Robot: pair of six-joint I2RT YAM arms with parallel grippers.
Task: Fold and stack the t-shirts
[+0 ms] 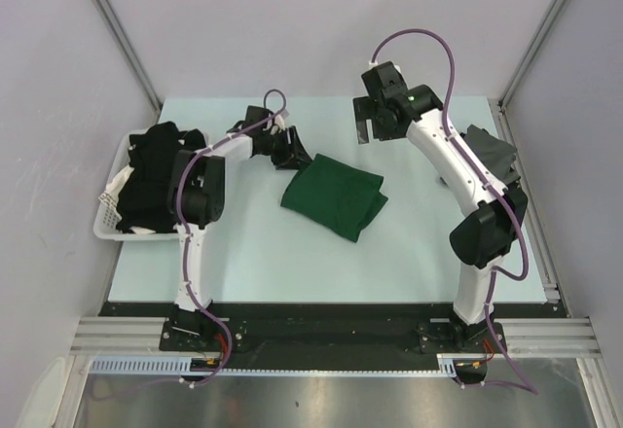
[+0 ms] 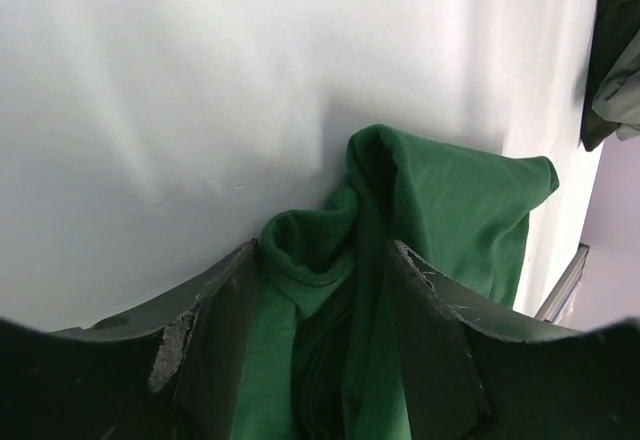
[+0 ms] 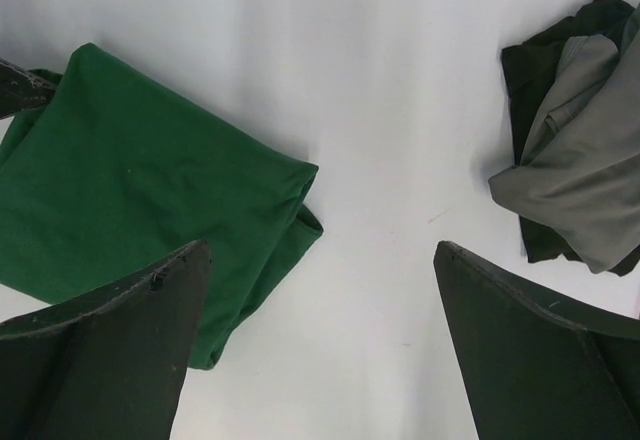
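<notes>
The pale bench (image 1: 253, 253) fills the middle of the top view. The left arm (image 1: 195, 243) rises from the near edge and bends to the far side, and the right arm (image 1: 448, 156) rises near the right edge and reaches to the far middle.

At the left edge of the bench stands a white basket (image 1: 109, 216). Black shirts (image 1: 151, 170) are heaped in it and rise above its rim.

The green shirt (image 1: 336, 196) lies near the middle of the bench, folded into a thick packet that is turned at an angle. Its right end shows two layers with offset corners. Its far left corner is bunched and wrinkled (image 2: 310, 245).

At the far right of the bench, partly behind the right arm, lies a grey shirt (image 1: 487, 146). In the right wrist view the grey shirt (image 3: 580, 160) rests crumpled on top of a dark shirt (image 3: 530, 70). This pile is well apart from the green shirt.

The left gripper (image 1: 290, 154) is at the far left corner of the green shirt. In its wrist view the left gripper (image 2: 322, 248) is part open around the bunched green cloth, which fills the gap between its two fingers.

The right gripper (image 1: 363, 122) hangs above the bench, to the far side of the green shirt. In its wrist view the right gripper (image 3: 320, 248) is released, its fingers are wide apart, and the green shirt's right end and bare bench show between them.
</notes>
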